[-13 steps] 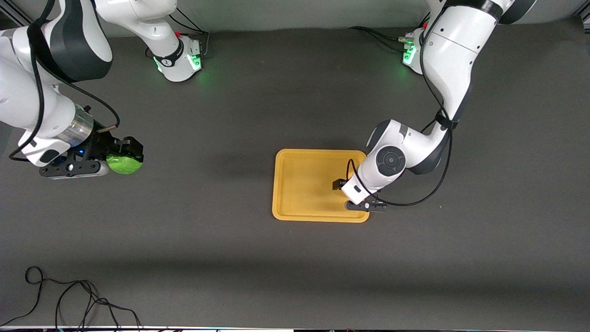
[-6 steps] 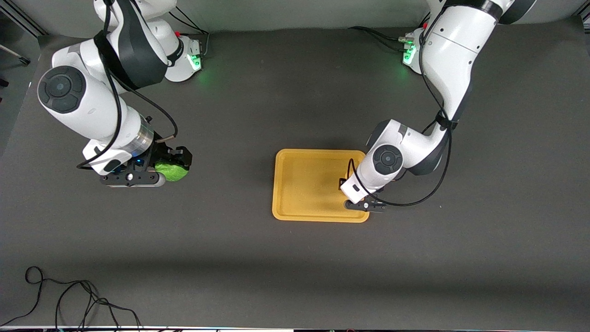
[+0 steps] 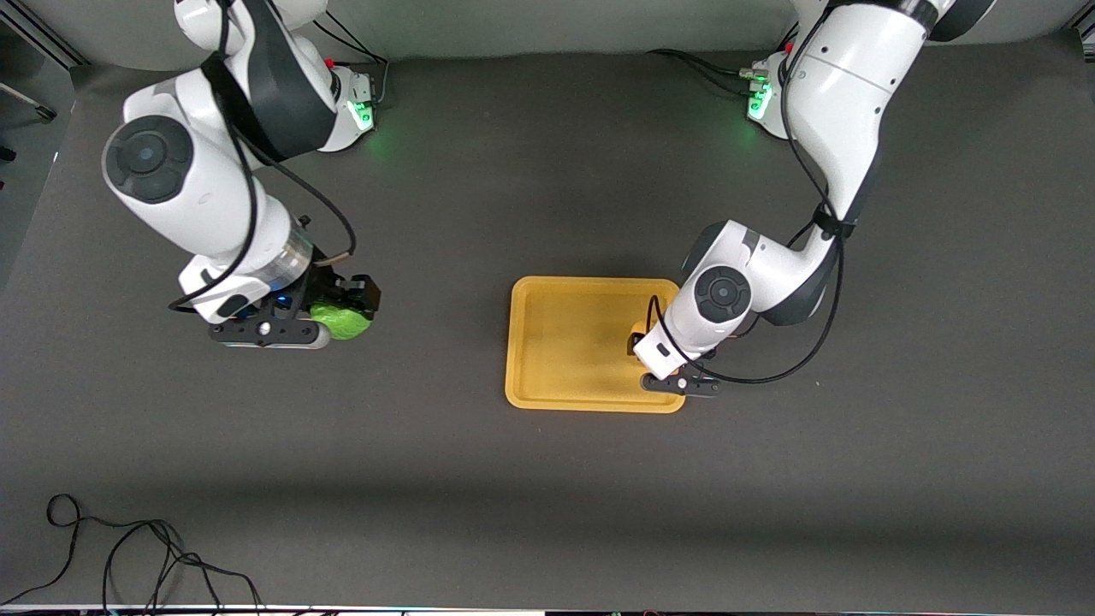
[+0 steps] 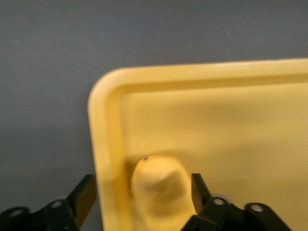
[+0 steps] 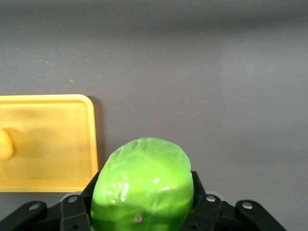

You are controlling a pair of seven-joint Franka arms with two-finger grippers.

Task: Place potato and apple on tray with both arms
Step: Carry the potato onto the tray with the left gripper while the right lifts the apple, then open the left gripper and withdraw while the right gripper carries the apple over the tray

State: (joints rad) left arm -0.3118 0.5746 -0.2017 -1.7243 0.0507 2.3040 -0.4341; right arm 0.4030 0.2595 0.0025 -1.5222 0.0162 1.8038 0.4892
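Note:
The yellow-orange tray (image 3: 565, 342) lies mid-table. The tan-yellow potato (image 4: 161, 187) lies on the tray by its rim at the left arm's end; a bit of it shows in the front view (image 3: 638, 329) and in the right wrist view (image 5: 5, 144). My left gripper (image 3: 637, 342) hangs low over it, open (image 4: 142, 184), one finger against the potato, the other apart from it over the rim. My right gripper (image 3: 346, 315) is shut on the bright green apple (image 3: 340, 322), held above the bare table toward the right arm's end, short of the tray (image 5: 48, 139). The apple fills the jaws (image 5: 143, 185).
Dark grey mat covers the table (image 3: 547, 513). A loose black cable (image 3: 128, 556) lies at the table's near edge toward the right arm's end. Bare table lies between the apple and the tray.
My right arm has carried the apple from the table's end toward the tray. My left gripper has stayed over the tray's end; a bit of the potato now shows beside it.

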